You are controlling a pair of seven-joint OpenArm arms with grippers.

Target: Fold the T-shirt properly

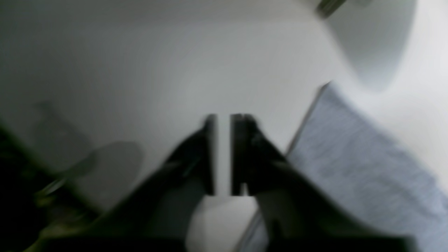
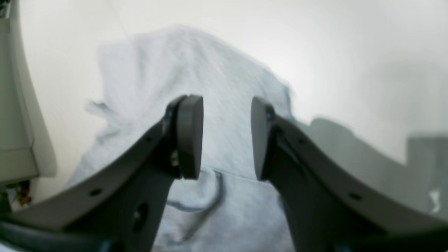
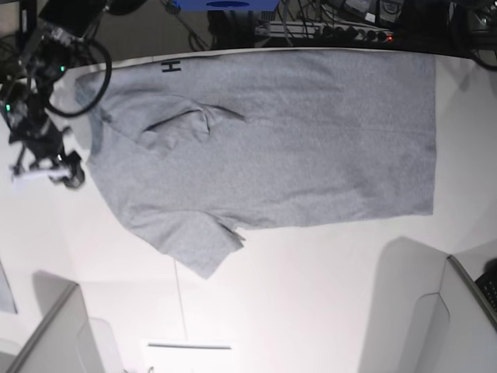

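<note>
The heather-grey T-shirt (image 3: 272, 140) lies spread flat on the white table (image 3: 311, 295), with a black letter at its top edge and one sleeve (image 3: 203, 247) pointing toward the front. My right gripper (image 2: 226, 136) hangs part open well above the table, beside the shirt near its neck rib (image 2: 196, 204), with nothing between the fingers. In the base view that arm (image 3: 43, 116) stands at the shirt's left end. My left gripper (image 1: 223, 119) is blurred, its jaws shut to a thin slit over bare table, holding nothing. A straight edge of the T-shirt (image 1: 350, 157) lies just to its right.
Cables and a power strip (image 3: 326, 31) run along the table's far edge. Grey panels stand at the front left (image 3: 54, 334) and front right (image 3: 466, 311) corners. A short tape mark (image 3: 189, 346) lies on the table near the front.
</note>
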